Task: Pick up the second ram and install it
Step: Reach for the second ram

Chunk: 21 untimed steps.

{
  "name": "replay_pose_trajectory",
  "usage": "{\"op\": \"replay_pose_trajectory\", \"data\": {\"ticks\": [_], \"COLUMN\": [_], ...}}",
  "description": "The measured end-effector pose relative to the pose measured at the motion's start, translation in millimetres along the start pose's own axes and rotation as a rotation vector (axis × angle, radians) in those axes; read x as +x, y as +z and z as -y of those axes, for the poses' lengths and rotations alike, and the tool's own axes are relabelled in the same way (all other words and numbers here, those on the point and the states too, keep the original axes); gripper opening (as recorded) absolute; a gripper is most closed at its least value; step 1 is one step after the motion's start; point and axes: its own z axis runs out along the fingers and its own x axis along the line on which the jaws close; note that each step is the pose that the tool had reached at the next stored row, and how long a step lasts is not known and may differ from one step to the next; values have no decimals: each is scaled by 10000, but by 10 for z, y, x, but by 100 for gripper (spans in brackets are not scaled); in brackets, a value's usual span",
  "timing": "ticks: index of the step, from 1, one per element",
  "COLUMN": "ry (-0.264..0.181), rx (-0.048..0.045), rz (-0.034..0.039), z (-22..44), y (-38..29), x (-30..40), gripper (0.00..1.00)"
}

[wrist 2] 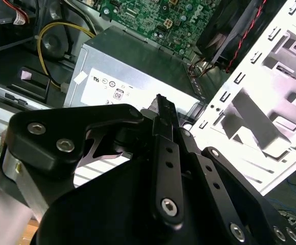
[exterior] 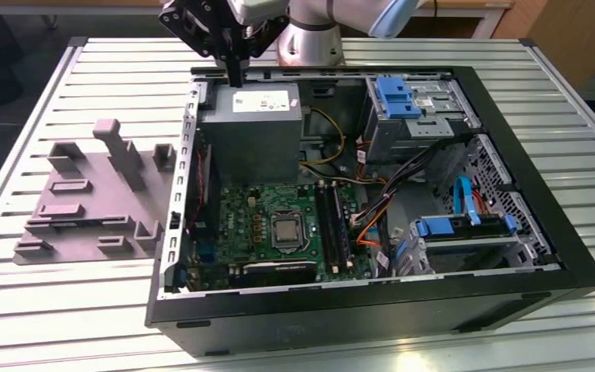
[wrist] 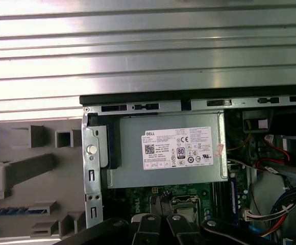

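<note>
Closed hand [exterior: 235, 80] above power supply [exterior: 251, 128] (ram [wrist: 15, 210] half-hidden).

i see a ribbed, shiny metal counter [exterior: 60, 310], a matt black case [exterior: 380, 310], a dull grey metal power supply [exterior: 245, 143], its paper label [exterior: 264, 103].

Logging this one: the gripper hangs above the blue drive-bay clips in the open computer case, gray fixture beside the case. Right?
Not quite. In the exterior view the gripper hangs above the gray power supply, not the blue drive-bay clips; the gray fixture does sit beside the computer case.
</note>
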Motion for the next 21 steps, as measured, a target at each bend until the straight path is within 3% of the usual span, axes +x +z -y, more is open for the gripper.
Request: {"op": "replay_pose_trajectory", "data": {"ticks": [21], "ry": [0], "rx": [0], "rz": [0], "z": [6], "y": [8], "x": [72], "gripper": [11]}}
